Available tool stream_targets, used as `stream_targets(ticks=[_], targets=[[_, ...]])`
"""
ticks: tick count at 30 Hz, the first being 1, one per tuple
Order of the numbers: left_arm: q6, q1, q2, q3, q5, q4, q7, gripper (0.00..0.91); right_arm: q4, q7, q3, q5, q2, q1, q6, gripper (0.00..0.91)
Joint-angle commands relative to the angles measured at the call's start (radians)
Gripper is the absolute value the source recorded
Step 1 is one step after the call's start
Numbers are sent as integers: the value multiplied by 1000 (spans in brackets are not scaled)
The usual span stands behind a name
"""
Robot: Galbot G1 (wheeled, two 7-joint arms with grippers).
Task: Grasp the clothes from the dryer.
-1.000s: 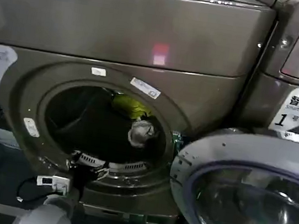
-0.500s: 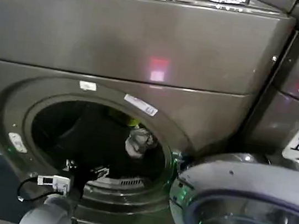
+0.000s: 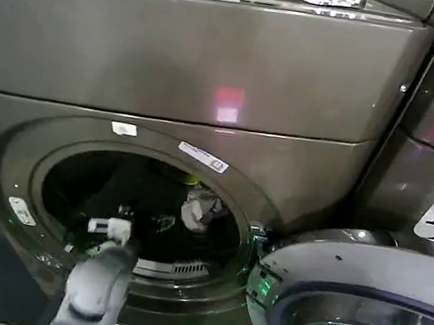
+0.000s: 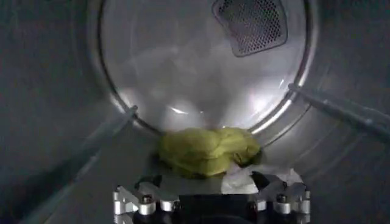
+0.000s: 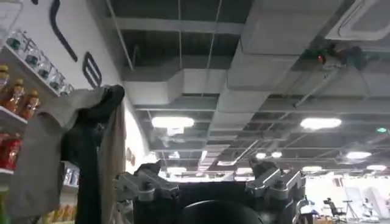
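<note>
Bronze-grey sheet metal fronts your working space: the dryer (image 3: 214, 65) stands with its round porthole open, a pink light (image 3: 227, 99) glowing above the opening and the swung-out door (image 3: 358, 312) lying beside the porthole on the hinge side. Your left arm (image 3: 95, 283) reaches up through the lower edge of the porthole, and its pincer (image 4: 210, 201) is just entering the drum, still well short of the clothes. Its jaws stand apart, one fingertip (image 4: 137, 199) on each flank of the camera's lower field.

Look at the drum floor, where it meets the back wall with the mesh vent (image 4: 250, 24): the lime-green bundle (image 4: 207, 149) lies there in a loose crumpled heap, and the white-grey bundle (image 4: 244, 178) sits touching it, on the side nearer the pincer. A pale cloth (image 3: 201, 207) also shows through the porthole from the head camera.

Expect both to be light, soft and limp (nothing stiff to brace against). They'll likely sag and trail once lifted, and a thin pinch of one layer may slip free. You'd do best to close on a raised fold at the crown of the green heap, taking several layers together; the metal floor looks slick, so pushing may only slide the cloth away.

Your right arm is parked with its pincer (image 5: 210, 192) pointing at the ceiling, jaws apart and holding nothing.
</note>
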Motion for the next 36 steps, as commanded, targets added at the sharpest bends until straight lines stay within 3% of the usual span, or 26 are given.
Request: stream_targets(ticks=[1,3,7,12,16,20,24,27,36], targets=[[-273,-141,20,18,794,190,682,907,15,-2,-17,-1,-1,0,0,907],[-417,-159,16,16,1038,213,751,907,21,-1,-18,-1,-6,-1,-2,907],[-675,-195,10,-23,1195,222,918,907,25,-2,-18,-2,-7,-7,-2,907],[-837,-280,16,-56,1128,283,1155,907,36,-1,-28,-3,-10,-7,-2,907],[-913,-336,21,-75,1112,342,1203,907,44,-1,-33,-3,-7,-4,-2,907],[-928,-363,21,-77,1089,382,1204,907,44,-1,-32,-3,-7,-6,-1,907],[-908,-391,19,-86,1027,450,1203,907,44,-2,-31,-2,-7,-7,1,907],[-841,-413,21,-89,932,496,1201,907,45,-2,-36,-3,-6,-5,3,907],[-838,-424,7,-96,903,615,1187,907,62,-5,-60,-6,3,8,2,907]])
